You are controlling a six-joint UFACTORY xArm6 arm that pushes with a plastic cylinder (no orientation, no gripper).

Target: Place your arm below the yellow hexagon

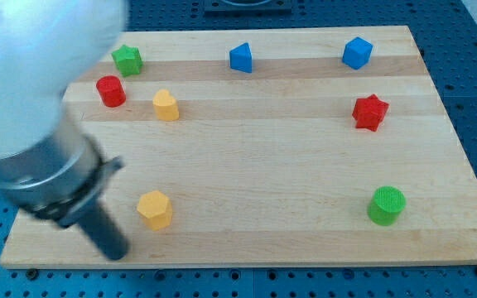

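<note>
The yellow hexagon (154,209) lies on the wooden board (263,157) near the view's bottom left. My arm comes in from the view's upper left, blurred and large. Its dark rod ends at my tip (116,251), which sits to the left of and slightly below the yellow hexagon, a short gap apart, near the board's bottom edge.
A second yellow block (166,105), a red cylinder (111,91) and a green block (127,60) lie at the upper left. A blue block (241,58) and a blue triangle (357,52) lie along the top. A red star (369,112) and a green cylinder (386,205) lie at the right.
</note>
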